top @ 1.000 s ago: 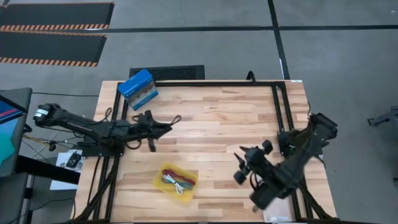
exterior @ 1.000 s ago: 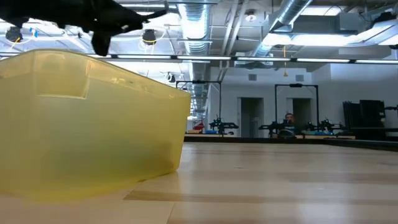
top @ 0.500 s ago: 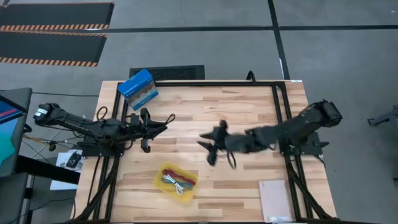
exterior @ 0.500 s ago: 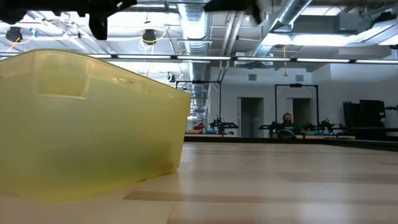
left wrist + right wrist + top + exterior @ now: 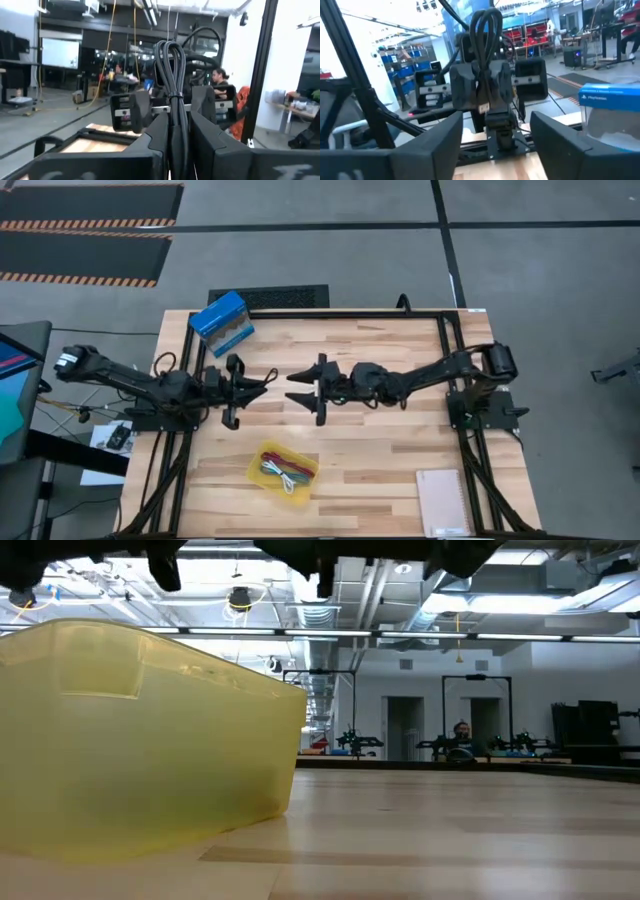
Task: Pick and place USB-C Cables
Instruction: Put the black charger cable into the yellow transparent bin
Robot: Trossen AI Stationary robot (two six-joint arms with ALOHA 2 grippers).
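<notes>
The black USB-C cable [image 5: 268, 376] is a thin bundled cord held in my left gripper [image 5: 250, 383], which hovers over the table's left-middle and is shut on it. In the left wrist view its looped end [image 5: 170, 55] stands past the fingers. My right gripper [image 5: 297, 387] is open and faces the left gripper from the right, a short gap away, touching nothing. The right wrist view shows the black cable [image 5: 487, 30] ahead, between its wide-apart fingers. The white-blue, teal-green and magenta-red cables [image 5: 284, 470] lie in the yellow tray [image 5: 258, 470]. My left gripper pinches the black cable bundle [image 5: 176, 107] between its two fingers, low on the bundle. The fingers lie roughly level and point toward the table's right. The looped end sticks out beyond the fingertips, and the cable is lifted clear of the table.
A blue box [image 5: 221, 317] sits at the far left corner. A pale notebook [image 5: 443, 502] lies at the near right edge. The yellow tray [image 5: 140, 740] fills the left of the low view. Bare wood spreads across the table's middle and right.
My right arm has swung from the table's near right corner up and across to the middle, turning until its open gripper faces the left gripper and the black cable. The left gripper has kept its hold and stayed nearly in place.
</notes>
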